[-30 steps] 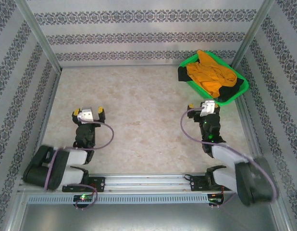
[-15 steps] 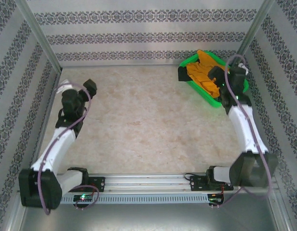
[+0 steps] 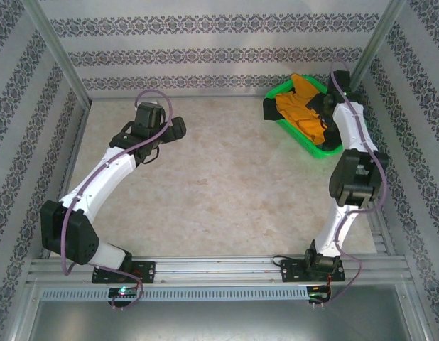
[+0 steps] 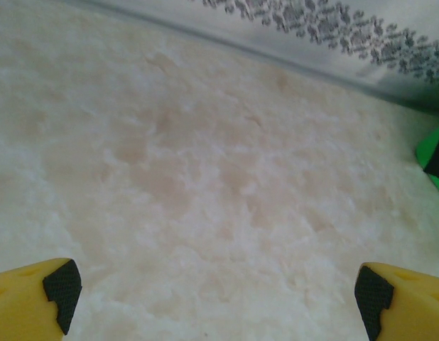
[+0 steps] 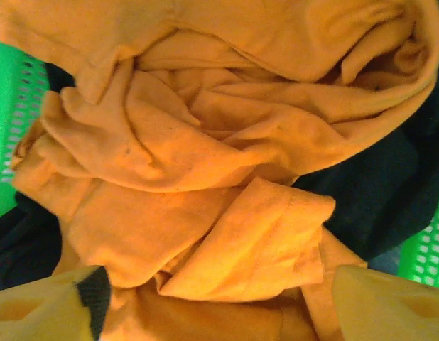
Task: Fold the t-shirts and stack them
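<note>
**Wide jaws over the far right corner**

The mustard-orange t-shirt (image 3: pixel 299 106) lies crumpled in the green basket (image 3: pixel 326 150), which stands at the far right corner of the table (image 3: pixel 219 192). It rests on top of the black t-shirts (image 5: pixel 379 177), which show at its edges. The right arm reaches far into this corner. The right gripper (image 5: pixel 219 305) is directly over the orange cloth with its fingers spread wide and grasps nothing. Whether the fingers touch the cloth cannot be told. The left arm stretches toward the far left part of the table. The left gripper (image 4: pixel 218 298) is also spread wide and released, above the bare marbled surface, well apart from the basket.
</note>
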Controlling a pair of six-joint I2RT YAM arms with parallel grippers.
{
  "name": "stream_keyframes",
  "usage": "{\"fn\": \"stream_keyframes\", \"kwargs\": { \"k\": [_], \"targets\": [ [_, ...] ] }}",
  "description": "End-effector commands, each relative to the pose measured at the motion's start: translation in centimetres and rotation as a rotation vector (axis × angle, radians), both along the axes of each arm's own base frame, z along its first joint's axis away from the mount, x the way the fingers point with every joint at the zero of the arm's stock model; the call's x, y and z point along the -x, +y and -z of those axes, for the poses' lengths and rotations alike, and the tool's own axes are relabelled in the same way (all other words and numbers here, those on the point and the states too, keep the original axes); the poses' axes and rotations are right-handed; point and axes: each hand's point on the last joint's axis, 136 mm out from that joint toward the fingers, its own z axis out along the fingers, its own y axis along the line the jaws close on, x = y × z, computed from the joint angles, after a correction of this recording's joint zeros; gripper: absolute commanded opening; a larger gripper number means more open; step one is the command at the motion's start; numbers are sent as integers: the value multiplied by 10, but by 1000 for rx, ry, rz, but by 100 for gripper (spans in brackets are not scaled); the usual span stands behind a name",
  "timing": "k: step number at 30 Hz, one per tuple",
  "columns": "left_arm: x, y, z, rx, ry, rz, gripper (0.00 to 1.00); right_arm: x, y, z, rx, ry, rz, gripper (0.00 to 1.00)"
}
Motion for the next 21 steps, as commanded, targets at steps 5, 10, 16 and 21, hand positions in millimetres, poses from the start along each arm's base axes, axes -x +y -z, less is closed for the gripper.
{"fn": "stream_keyframes", "kwargs": {
  "k": [5,10,16,21],
  "targets": [
    [-5,-65,1,215,8,132,100,-28,7,31,-98,59,-30,68],
    [-5,-95,-4,253,10,191,100,-31,11,59,-148,130,-12,52],
    [-4,-100,-12,260,-9,209,85,-38,14,46,-134,83,-12,18],
    [2,-99,-16,267,-13,219,79,-36,15,0,-67,-29,-6,0]
  ]
}}
